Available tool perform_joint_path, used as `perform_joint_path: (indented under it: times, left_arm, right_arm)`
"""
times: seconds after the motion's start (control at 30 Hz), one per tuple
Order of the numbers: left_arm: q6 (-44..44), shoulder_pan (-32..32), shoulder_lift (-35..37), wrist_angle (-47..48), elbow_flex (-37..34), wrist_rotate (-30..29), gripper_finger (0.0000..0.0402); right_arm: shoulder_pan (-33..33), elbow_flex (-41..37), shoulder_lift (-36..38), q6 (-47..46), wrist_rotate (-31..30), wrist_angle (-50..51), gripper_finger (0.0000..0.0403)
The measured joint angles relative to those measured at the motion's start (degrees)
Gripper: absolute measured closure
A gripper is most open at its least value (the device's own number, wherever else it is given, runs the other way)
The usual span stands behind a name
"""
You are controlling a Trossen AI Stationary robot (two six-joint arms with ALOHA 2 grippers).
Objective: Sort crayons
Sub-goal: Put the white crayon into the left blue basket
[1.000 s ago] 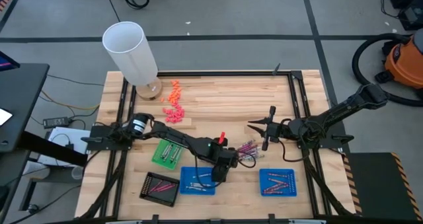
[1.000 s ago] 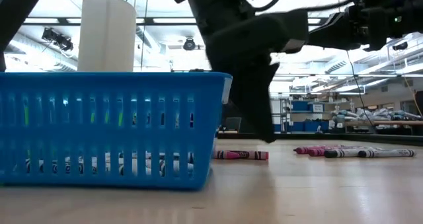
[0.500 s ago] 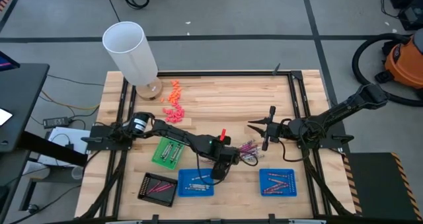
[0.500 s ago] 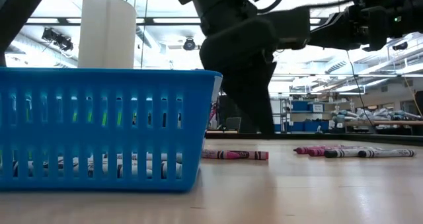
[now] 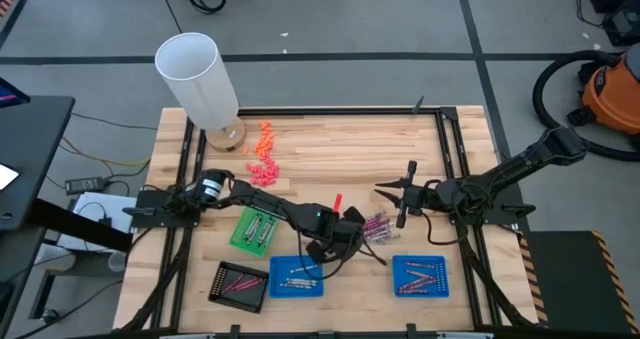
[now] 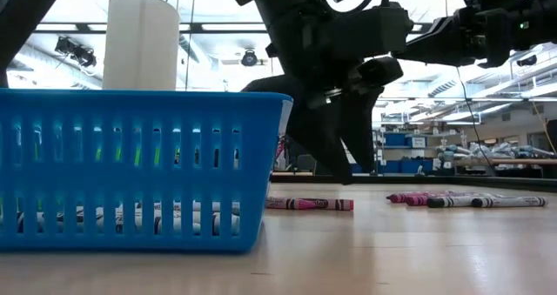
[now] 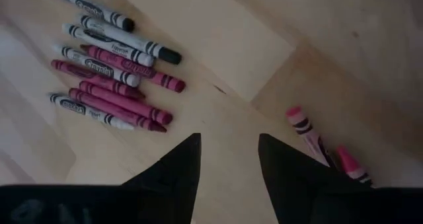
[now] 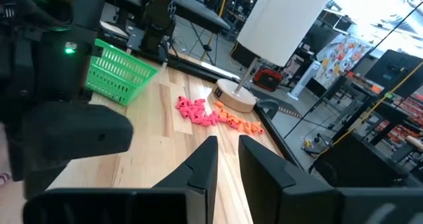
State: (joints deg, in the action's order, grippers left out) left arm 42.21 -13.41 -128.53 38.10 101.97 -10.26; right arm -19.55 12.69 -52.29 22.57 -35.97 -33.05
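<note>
Crayon sorting: left gripper over the loose crayons, right gripper waiting further back.

Left gripper: low over the desk at mid-near, just left of the loose pile of pink, maroon and grey crayons; fingers spread, nothing between them. Right gripper: above the desk, right of centre; fingers a narrow gap apart, empty. Sorted crayons: in the left blue tray, right blue tray, green tray and black tray along the near side. Two pink crayons lie just beyond the blue tray. White cylinder and orange-pink bits at far left.
</note>
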Motion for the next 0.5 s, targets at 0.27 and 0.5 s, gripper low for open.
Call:
perform_joint_path:
  times: [0.27,0.5]
  left_arm:
    - [-2.9,3.7,0.0,8.2,6.8,1.0,0.024]
    - [-22.4,5.8,0.1,20.4,12.6,1.1,0.024]
  right_arm:
    - [-1.4,0.2,0.0,-7.5,0.0,7.6,0.0331]
    - [-0.7,4.5,-0.9,-20.6,10.0,27.4,0.0331]
